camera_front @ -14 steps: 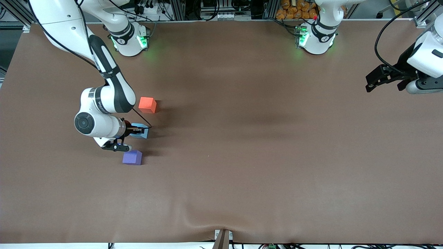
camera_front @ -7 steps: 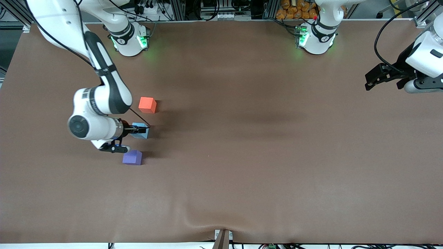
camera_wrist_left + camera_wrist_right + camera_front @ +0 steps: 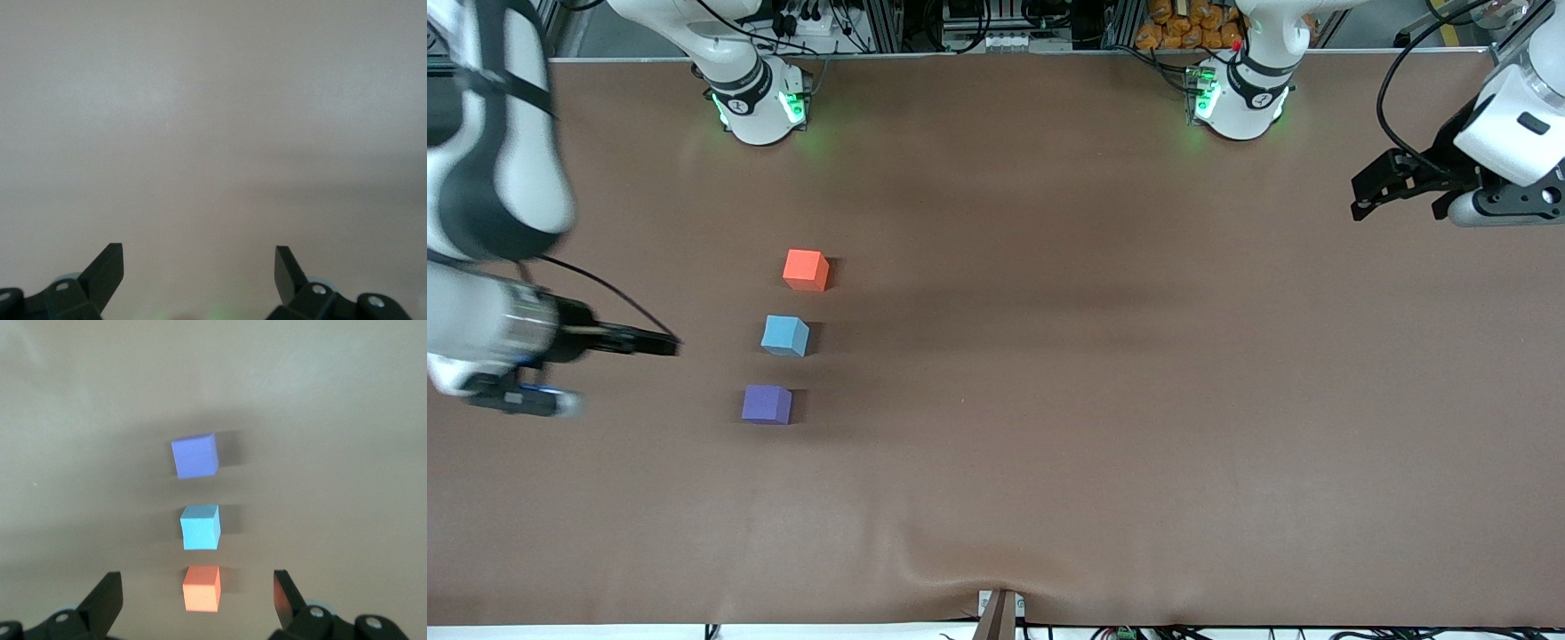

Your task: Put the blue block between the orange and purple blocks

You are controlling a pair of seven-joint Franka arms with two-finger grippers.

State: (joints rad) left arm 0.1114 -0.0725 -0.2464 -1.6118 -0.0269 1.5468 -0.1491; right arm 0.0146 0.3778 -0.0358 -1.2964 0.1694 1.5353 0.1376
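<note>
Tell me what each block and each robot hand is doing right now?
blue block: resting on the table between the other two, touching neither.
orange block: resting, untouched.
purple block: resting, untouched.
right gripper: open, empty.
left gripper: open, empty, waiting.

My right gripper (image 3: 663,342) hangs over the table at the right arm's end, fingers spread wide with nothing between them; in the right wrist view both fingertips (image 3: 107,597) stand well apart. The right arm's wrist and forearm show large at the edge of the front view. My left gripper (image 3: 1383,187) waits in the air over the left arm's end of the table, jaws also wide, its fingertips (image 3: 110,263) parted and empty.
</note>
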